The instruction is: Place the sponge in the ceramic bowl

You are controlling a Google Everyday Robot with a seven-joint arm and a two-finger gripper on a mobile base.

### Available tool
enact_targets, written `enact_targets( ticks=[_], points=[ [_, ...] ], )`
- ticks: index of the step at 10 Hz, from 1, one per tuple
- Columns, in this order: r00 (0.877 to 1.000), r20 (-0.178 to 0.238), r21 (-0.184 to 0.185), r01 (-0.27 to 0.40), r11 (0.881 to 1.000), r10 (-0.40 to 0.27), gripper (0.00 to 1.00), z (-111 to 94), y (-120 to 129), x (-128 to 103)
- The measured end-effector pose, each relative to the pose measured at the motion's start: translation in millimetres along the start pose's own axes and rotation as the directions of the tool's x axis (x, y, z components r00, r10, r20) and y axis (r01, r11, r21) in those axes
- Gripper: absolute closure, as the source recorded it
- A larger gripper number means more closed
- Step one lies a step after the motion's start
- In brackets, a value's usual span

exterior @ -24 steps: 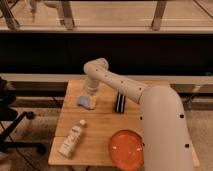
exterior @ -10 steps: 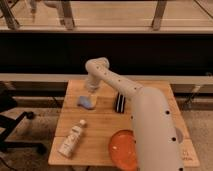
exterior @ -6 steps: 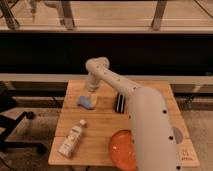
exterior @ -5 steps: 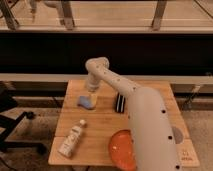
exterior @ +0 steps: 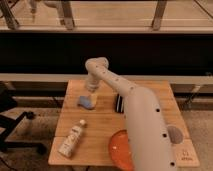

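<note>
The light-blue sponge (exterior: pixel 86 102) lies on the left part of the wooden table (exterior: pixel 102 127). My gripper (exterior: pixel 90 93) points down right over the sponge's far edge, at or just above it. The orange-red ceramic bowl (exterior: pixel 118 149) sits at the table's front edge. My white arm (exterior: pixel 145 125) covers its right half as it reaches across from the lower right.
A black rectangular block (exterior: pixel 119 102) stands right of the sponge, close to my arm. A white bottle (exterior: pixel 71 139) lies on its side at the front left. A dark wall with railings runs behind the table, and a black chair base (exterior: pixel 15 132) stands to the left.
My arm has swung left and now covers more of the bowl. The gripper has stayed at the sponge, which has not moved.
</note>
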Motion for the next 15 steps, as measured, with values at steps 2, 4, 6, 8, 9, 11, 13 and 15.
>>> enact_targets(
  ticks=[2,4,6,8,9,11,13,15],
  points=[
    [1.0,0.002,-0.01,-0.001,1.0,0.001,0.2,4,-1,2],
    [1.0,0.004,-0.018,-0.001,1.0,0.001,0.2,9,-4,5],
    [1.0,0.006,-0.023,-0.001,1.0,0.001,0.2,11,-4,6],
    [1.0,0.005,-0.027,-0.002,1.0,0.002,0.2,12,-4,7],
    [1.0,0.004,-0.03,-0.002,1.0,0.003,0.2,13,-4,8],
    [1.0,0.004,-0.036,-0.004,0.999,0.004,0.2,14,-5,9],
    [1.0,0.003,-0.041,-0.006,0.999,0.006,0.2,15,-6,11],
    [1.0,0.004,-0.046,-0.008,0.999,0.008,0.2,15,-7,12]
  ],
)
